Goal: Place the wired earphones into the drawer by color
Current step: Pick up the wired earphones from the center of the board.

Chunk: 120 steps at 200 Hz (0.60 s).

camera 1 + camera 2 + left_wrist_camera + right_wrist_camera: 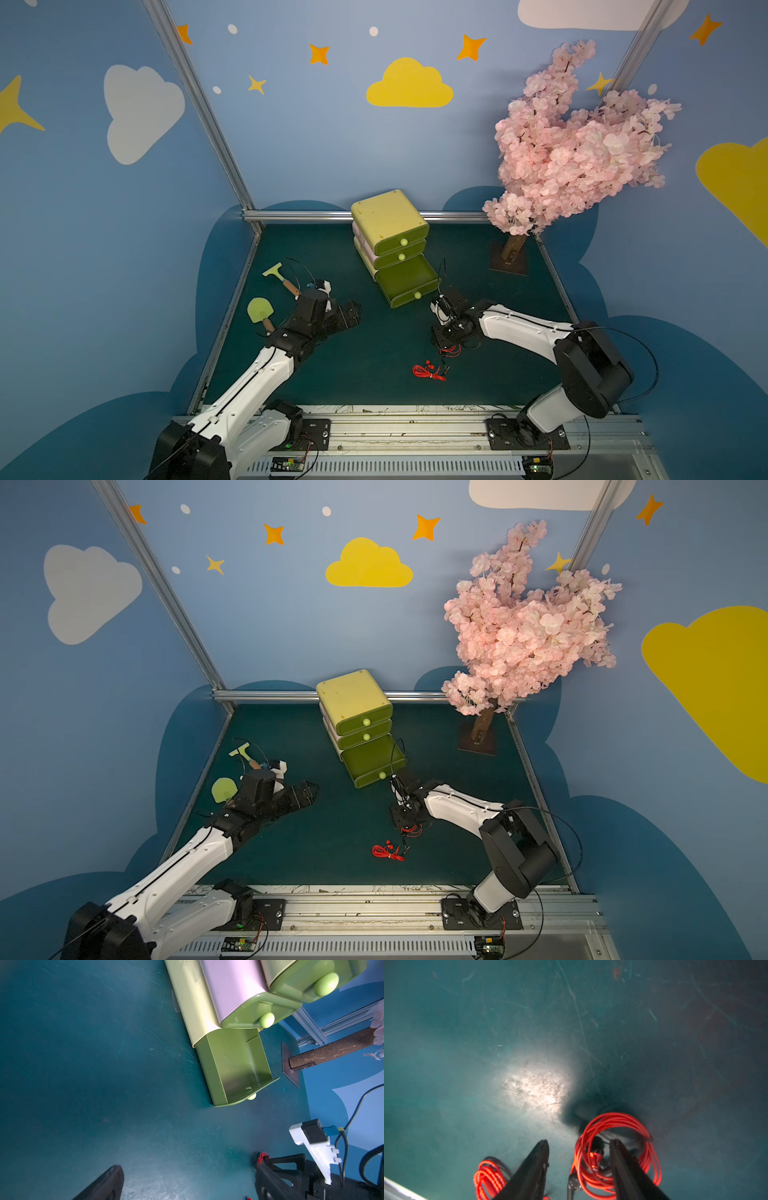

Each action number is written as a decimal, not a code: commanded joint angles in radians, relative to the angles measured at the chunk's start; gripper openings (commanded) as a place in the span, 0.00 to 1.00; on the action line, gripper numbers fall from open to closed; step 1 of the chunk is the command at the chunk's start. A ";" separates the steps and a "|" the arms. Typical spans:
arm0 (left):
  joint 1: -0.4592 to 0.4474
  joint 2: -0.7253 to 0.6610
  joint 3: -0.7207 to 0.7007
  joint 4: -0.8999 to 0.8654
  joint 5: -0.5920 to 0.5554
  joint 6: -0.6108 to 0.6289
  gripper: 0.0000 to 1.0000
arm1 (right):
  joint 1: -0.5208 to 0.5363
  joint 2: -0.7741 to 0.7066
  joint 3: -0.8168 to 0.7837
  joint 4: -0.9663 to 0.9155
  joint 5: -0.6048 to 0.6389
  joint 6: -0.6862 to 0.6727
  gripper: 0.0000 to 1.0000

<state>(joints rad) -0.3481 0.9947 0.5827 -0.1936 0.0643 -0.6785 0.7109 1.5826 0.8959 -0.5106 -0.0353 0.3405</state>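
My right hand (578,1142) hangs over a red earphones coil (618,1118) on the table (365,357), fingers apart, one side of the loop between them, not pinched. A second red bundle (428,371) lies at its seven o'clock. The open bottom drawer (409,297) sits at eleven o'clock. My left hand (347,313) hovers at nine o'clock, wide open, empty

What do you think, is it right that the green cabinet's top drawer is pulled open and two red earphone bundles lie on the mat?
Not quite: the bottom drawer is the one pulled open, while the top drawer is shut, as both top views show. Two red earphone bundles do lie on the mat.
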 commanded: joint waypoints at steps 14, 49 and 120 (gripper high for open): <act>-0.002 0.002 -0.009 -0.004 -0.007 0.003 1.00 | 0.004 0.032 0.023 -0.042 0.029 0.009 0.43; 0.000 -0.004 -0.011 -0.008 -0.013 0.003 1.00 | 0.004 0.043 0.026 -0.054 0.035 0.015 0.35; -0.002 -0.014 -0.015 -0.014 -0.016 0.002 1.00 | 0.005 0.062 0.028 -0.057 0.023 0.010 0.18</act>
<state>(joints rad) -0.3481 0.9947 0.5793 -0.1936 0.0547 -0.6785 0.7109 1.6302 0.8997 -0.5396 -0.0113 0.3477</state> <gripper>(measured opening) 0.998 0.202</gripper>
